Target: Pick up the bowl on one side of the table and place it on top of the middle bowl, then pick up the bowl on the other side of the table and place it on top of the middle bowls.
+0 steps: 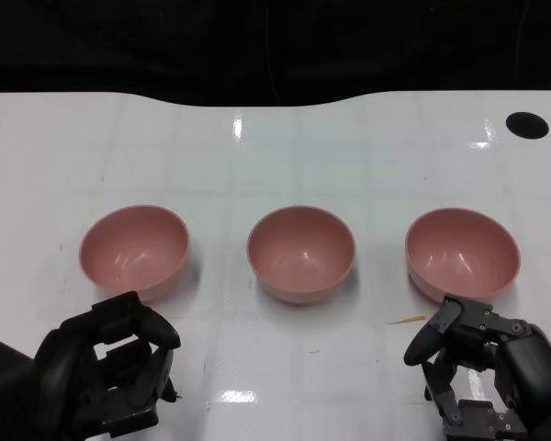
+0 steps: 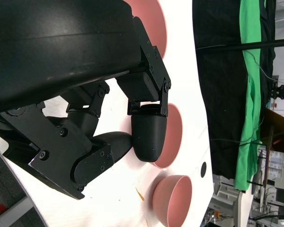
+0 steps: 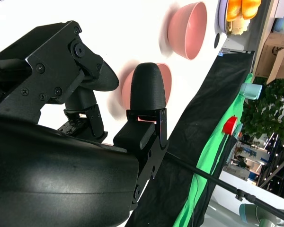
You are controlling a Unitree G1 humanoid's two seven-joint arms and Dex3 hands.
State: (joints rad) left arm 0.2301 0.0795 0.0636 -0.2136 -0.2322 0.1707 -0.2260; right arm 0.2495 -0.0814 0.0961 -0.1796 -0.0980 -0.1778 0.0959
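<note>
I see three pink bowls in row on white bench [image 1: 275, 165]: left bowl [image 1: 134, 250], middle bowl [image 1: 301, 253], right bowl [image 1: 462, 253]. Left robot hand [image 1: 110, 367] and right robot hand [image 1: 482, 367] near bench edge, fingers nearly closed, empty.

Bright overhead light; glare patches on white table [image 1: 285, 156]; soft bowl shadows; wrist views slightly blurred.
</note>
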